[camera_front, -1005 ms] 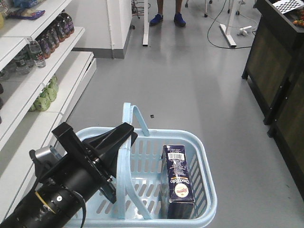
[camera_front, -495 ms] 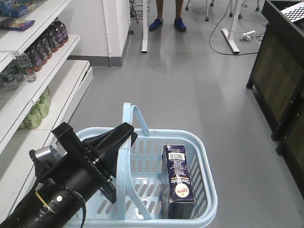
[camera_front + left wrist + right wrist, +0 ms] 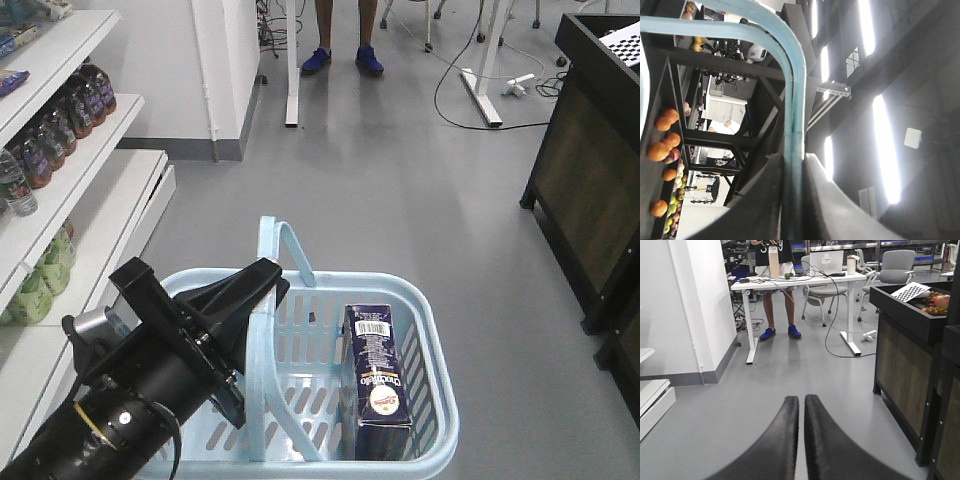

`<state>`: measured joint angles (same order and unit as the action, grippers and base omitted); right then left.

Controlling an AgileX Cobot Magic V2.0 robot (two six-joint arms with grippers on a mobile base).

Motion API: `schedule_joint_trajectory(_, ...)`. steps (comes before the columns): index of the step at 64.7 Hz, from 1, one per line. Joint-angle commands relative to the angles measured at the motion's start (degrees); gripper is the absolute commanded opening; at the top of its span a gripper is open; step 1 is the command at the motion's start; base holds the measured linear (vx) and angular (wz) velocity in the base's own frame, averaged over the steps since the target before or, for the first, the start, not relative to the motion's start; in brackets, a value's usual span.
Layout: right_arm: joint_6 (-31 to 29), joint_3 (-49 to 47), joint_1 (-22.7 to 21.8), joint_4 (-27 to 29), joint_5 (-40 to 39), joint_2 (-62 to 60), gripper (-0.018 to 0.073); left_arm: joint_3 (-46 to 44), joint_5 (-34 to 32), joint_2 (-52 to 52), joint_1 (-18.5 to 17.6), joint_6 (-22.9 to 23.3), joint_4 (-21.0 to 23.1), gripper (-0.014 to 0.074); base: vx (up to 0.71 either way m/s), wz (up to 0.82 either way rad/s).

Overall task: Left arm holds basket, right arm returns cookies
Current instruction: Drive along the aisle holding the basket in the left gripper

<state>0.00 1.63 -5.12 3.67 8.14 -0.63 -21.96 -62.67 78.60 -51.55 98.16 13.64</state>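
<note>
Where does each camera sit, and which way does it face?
Exterior front-facing: above and behind the left arm, looking forward and down into the basket holding the cookies; the left arm shows.
Left wrist: on the left hand, looking up along the basket handle clamped between its fingers, toward ceiling lights.
Right wrist: behind the right hand, facing level across the floor; its shut fingers show at bottom.
Shared: front and right wrist both see the white desk, the blue shoes and the dark cabinet.
</note>
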Motion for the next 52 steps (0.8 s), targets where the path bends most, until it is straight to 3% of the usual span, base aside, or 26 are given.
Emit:
schedule_joint_trajectory(1, -0.3, 1.0, 0.0, -0.3, -4.3, -0.7, -0.0003, -1.7, -16.0, -1.9, -0.4, 0.4, -0.6, -0.0003, 0.41, -0.04)
schedule_joint_trajectory(52, -0.3, 1.0, 0.0, -0.3, -4.3, -0.7, -0.0003, -1.7, -16.0, -1.9, -0.4, 0.4, -0.6, -0.0003, 0.42, 0.00)
